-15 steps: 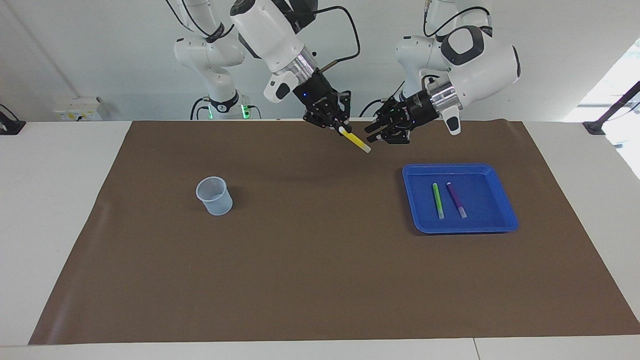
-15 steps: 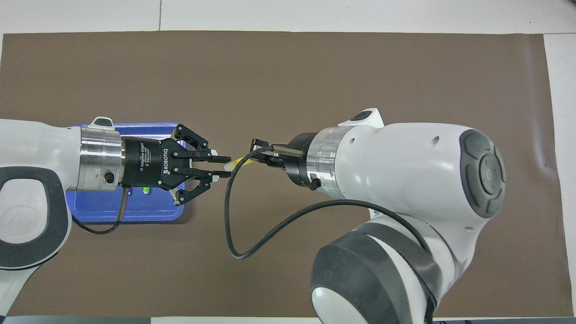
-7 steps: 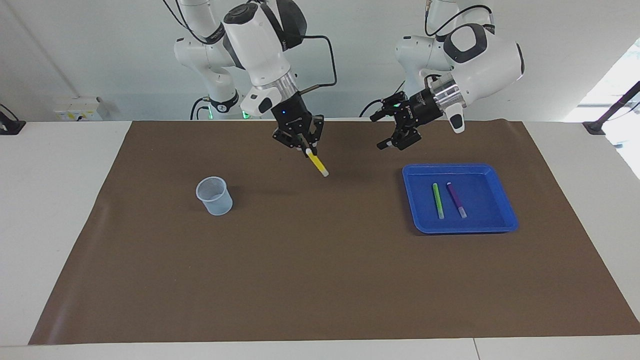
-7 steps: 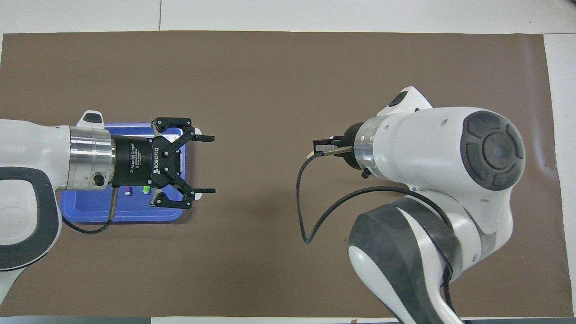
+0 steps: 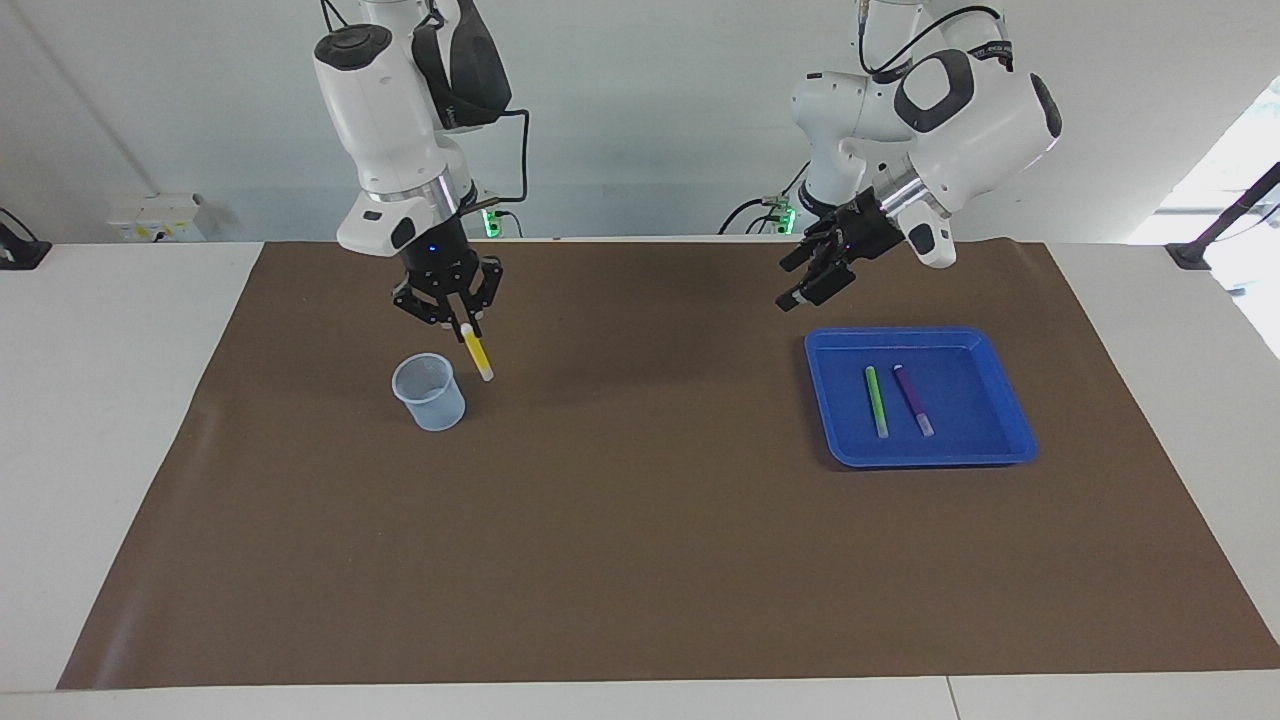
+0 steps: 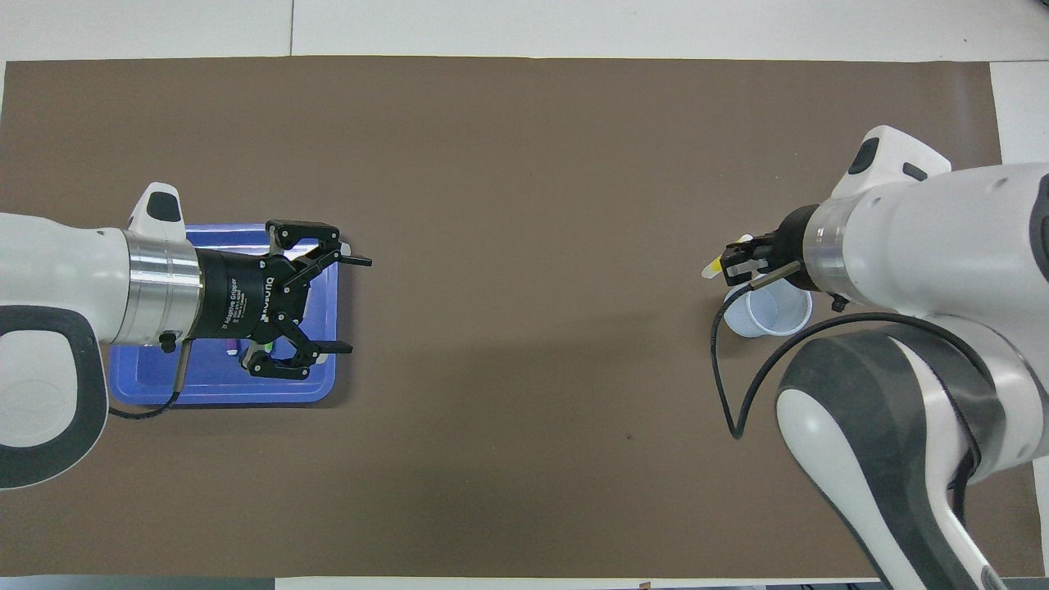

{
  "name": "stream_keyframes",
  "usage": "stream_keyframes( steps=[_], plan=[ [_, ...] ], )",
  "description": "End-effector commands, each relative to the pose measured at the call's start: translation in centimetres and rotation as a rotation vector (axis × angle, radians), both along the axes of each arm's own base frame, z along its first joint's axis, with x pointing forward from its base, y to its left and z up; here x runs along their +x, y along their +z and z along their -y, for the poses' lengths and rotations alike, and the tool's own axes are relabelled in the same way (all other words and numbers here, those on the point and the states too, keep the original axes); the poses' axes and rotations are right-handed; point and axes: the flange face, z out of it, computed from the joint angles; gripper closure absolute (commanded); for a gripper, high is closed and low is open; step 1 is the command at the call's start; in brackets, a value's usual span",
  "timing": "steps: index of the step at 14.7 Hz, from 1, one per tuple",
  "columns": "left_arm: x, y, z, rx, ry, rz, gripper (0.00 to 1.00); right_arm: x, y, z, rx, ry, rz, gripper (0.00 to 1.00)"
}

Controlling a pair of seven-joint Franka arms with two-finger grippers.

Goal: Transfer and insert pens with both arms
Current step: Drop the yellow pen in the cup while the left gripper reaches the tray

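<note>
Right gripper (image 5: 462,325) is clenched on the yellow pen (image 5: 478,355) by its upper end, above the clear cup (image 5: 428,392). The pen looks light, rigid and slippery. Left gripper (image 5: 808,285), jaws released, hovers by the blue tray (image 5: 1010,405).

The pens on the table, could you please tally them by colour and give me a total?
Green pen, in the blue tray: 1
Purple pen, in the tray: 1
Yellow pen, held by the right gripper beside the cup: 1
Total: 3

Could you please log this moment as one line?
right gripper: shut on yellow pen, beside cup | left gripper: open, empty | tray: green pen, purple pen
</note>
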Motion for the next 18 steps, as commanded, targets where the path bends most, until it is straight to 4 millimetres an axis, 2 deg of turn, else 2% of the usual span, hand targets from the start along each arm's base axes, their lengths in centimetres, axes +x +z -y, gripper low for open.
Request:
stream_keyframes(
  steps=[1, 2, 3, 5, 8, 9, 11, 14, 18],
  plan=[
    [-0.1, -0.7, -2.7, 0.073, -0.085, 0.081, 0.00, -1.7, -0.9, 3.8, -0.045, 0.059, 0.002, 1.00],
    [0.3, -1.4, -4.6, 0.112, -0.120, 0.110, 0.00, -1.9, -1.2, 6.0, -0.050, 0.070, 0.001, 1.00],
    [0.5, -1.9, -5.6, 0.143, -0.177, 0.142, 0.00, -2.0, -1.7, 7.0, -0.055, 0.095, 0.002, 1.00],
    [1.4, -4.1, -8.7, 0.181, -0.299, 0.199, 0.00, -2.7, -2.9, 7.7, -0.063, 0.114, 0.035, 1.00],
    [2.6, -7.7, -11.5, 0.277, -0.561, 0.267, 0.00, -4.0, -4.7, 8.9, -0.070, 0.120, 0.065, 1.00],
    [2.8, -8.4, -11.9, 0.303, -0.659, 0.294, 0.00, -4.0, -4.9, 9.0, -0.071, 0.119, 0.067, 1.00],
    [3.5, -10.5, -14.0, 0.347, -0.832, 0.333, 0.00, -3.7, -5.5, 9.1, -0.071, 0.118, 0.074, 1.00],
    [4.9, -13.8, -15.0, 0.415, -1.018, 0.375, 0.00, -3.5, -7.6, 9.3, -0.072, 0.111, 0.083, 1.00],
    [6.5, -18.3, -15.4, 0.465, -1.093, 0.395, 0.00, -2.6, -10.0, 9.8, -0.069, 0.098, 0.072, 1.00]
  ],
)
